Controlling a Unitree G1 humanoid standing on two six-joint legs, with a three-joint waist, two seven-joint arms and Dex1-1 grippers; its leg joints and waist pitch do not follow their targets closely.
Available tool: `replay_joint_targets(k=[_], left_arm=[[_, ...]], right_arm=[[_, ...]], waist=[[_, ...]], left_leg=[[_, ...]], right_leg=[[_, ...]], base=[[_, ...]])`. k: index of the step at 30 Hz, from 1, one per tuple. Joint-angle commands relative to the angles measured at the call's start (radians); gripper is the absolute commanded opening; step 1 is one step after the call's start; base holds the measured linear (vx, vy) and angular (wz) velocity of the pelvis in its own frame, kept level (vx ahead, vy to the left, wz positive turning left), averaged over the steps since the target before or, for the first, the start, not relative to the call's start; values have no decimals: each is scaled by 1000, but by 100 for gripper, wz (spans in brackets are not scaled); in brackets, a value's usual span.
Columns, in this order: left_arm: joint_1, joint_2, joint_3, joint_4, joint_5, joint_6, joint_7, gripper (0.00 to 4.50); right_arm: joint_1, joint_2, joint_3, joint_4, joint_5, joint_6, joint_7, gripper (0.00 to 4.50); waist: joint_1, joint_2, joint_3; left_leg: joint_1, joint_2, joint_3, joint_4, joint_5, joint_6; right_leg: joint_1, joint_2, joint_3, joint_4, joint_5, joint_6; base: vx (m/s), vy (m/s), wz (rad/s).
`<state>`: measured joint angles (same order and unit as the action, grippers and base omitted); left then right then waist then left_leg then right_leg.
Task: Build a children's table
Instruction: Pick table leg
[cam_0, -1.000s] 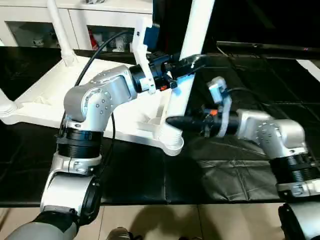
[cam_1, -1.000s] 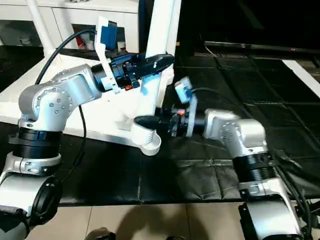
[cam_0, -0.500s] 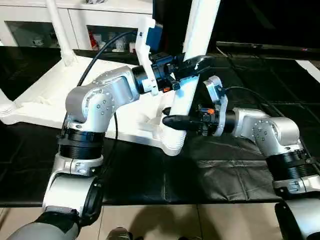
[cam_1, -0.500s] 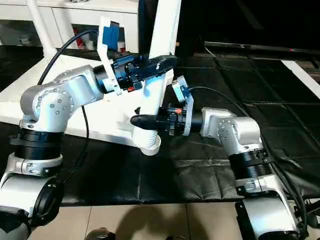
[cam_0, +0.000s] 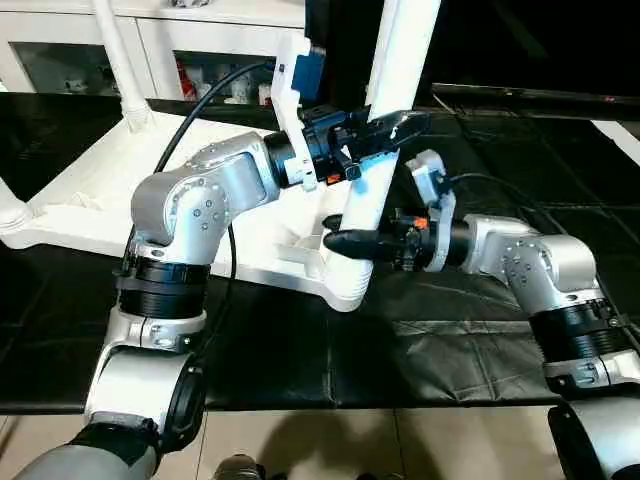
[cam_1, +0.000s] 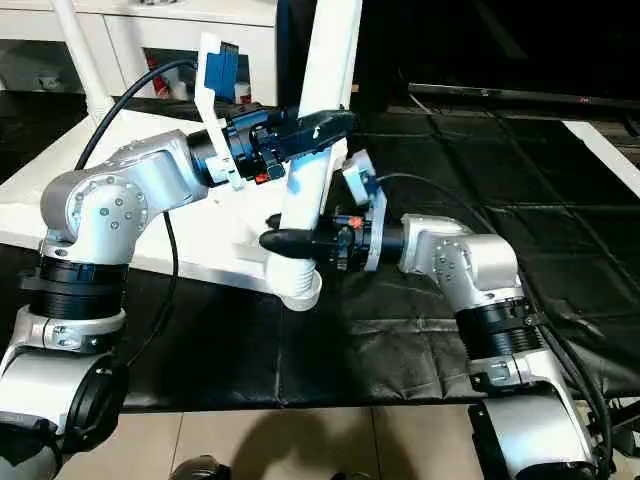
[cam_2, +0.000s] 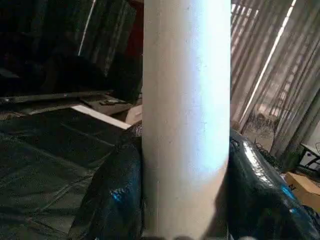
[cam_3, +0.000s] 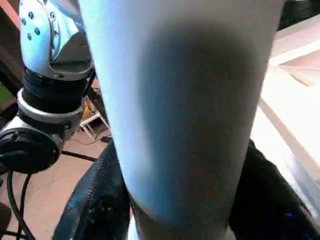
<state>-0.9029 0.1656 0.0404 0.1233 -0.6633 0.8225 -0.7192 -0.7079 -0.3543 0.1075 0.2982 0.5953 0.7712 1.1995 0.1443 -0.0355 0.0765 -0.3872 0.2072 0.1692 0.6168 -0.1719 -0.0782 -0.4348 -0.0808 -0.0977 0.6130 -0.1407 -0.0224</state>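
Children's table (cam_0: 200, 215) upside down on black counter (cam_0: 440, 340), frame centre-left. Near corner leg (cam_0: 385, 130) upright at centre. Right gripper (cam_0: 345, 243) low on leg, jaws clamped on it. Left gripper (cam_0: 395, 127) higher up, jaws clamped on same leg. White cabinet (cam_0: 190, 45) upper left, behind.

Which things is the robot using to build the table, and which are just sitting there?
Part of the job:
- upside-down table top
- near leg, standing in its corner
- two far legs
- left gripper, closed on the near leg higher up
- right gripper, around the same leg lower down

Just sitting there:
- white glass-door cabinet
- black mat
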Motion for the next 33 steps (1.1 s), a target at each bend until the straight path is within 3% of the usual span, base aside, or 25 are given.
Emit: replay_joint_targets(k=[1, 8, 11, 12, 18, 21, 26, 29, 33], left_arm=[[-11, -5, -3, -18, -12, 5, -3, 182], [-17, -10, 2, -22, -19, 10, 3, 182], [-18, -25, 21, -58, -64, 33, 4, 182], [-18, -28, 25, -66, -77, 42, 3, 238], [-17, -68, 58, -138, -189, 87, -9, 286], [-26, -91, 92, -131, -226, 108, 17, 298], [-17, -89, 98, -120, -212, 103, 31, 300], [-30, -105, 173, -95, -285, 116, 61, 300], [-46, -115, 268, -64, -401, 146, 91, 300]], right_arm=[[5, 0, -1, 13, 1, -7, 5, 207], [9, 5, -1, 13, 2, -9, 5, 199], [13, 11, -7, 12, -1, -11, 4, 198], [14, 12, -8, 13, -2, -11, 3, 198], [13, 37, -45, 24, 16, 5, -51, 198], [23, 50, -56, 15, 20, -10, -61, 198], [37, 97, -113, 13, 30, -47, -148, 198], [43, 108, -133, 7, 28, -57, -191, 198], [52, 133, -171, 18, 31, -93, -243, 194]], waist=[[2, -11, -95], [1, -10, -95], [2, -6, -96], [2, -7, -97], [2, -6, -96], [1, -6, -93], [-1, -3, -93], [-1, 1, -94], [4, 1, -98]], left_leg=[[9, 16, 1, -63, -122, 6], [10, 16, 1, -63, -123, 6], [9, 16, 1, -62, -122, 5], [9, 17, 0, -62, -118, 6], [9, 16, 2, -61, -132, 9], [10, 16, 1, -62, -148, 5], [12, 16, -2, -65, -159, -6], [13, 16, -1, -65, -155, -8], [11, 11, 2, -61, -149, -16]], right_leg=[[78, -61, 45, -67, -286, -135], [78, -61, 45, -67, -284, -138], [79, -61, 45, -65, -272, -146], [79, -61, 45, -63, -261, -152], [79, -61, 45, -64, -259, -173], [78, -60, 43, -70, -297, -157], [75, -60, 43, -76, -342, -117], [74, -58, 43, -73, -315, -125], [76, -57, 42, -66, -270, -170]], base=[[0, 0, 0], [0, 0, 0], [0, 0, 0], [0, 0, 0], [0, 0, 0], [0, 0, 0], [0, 0, 0], [0, 0, 0], [0, 0, 0]])
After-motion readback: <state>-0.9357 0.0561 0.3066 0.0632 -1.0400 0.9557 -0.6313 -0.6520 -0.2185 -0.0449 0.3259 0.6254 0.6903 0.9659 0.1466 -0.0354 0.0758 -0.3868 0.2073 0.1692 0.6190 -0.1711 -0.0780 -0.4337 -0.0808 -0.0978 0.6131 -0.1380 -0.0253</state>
